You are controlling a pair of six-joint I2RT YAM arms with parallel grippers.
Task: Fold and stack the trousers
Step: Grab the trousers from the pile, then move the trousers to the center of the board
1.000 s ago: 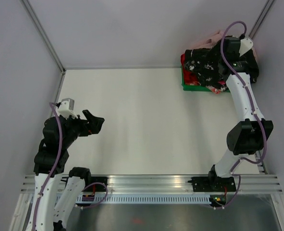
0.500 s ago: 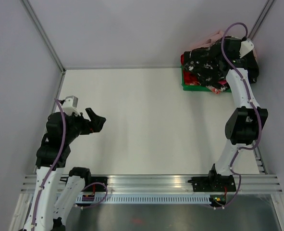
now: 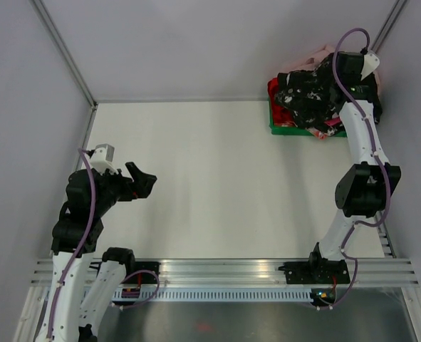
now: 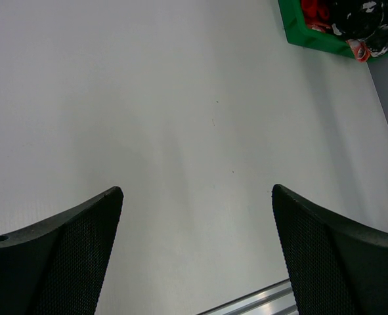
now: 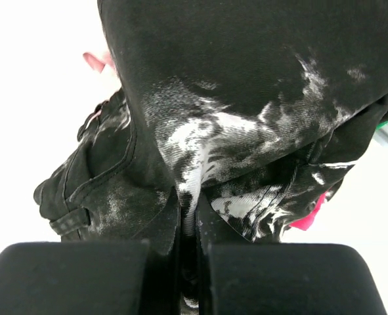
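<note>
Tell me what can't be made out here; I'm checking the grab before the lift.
- Top view: the right gripper is hidden under its own wrist, so the pinch spot on the trousers is unseen.
- Right wrist view: trousers fill the frame; the fabric runs off the edges.
- Left wrist view: the green bin is cut by the top edge.

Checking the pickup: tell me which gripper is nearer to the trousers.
Right. The right gripper is shut on a fold of the trousers at the green bin, far right; the left gripper hangs open over the table, far off on the left.
</note>
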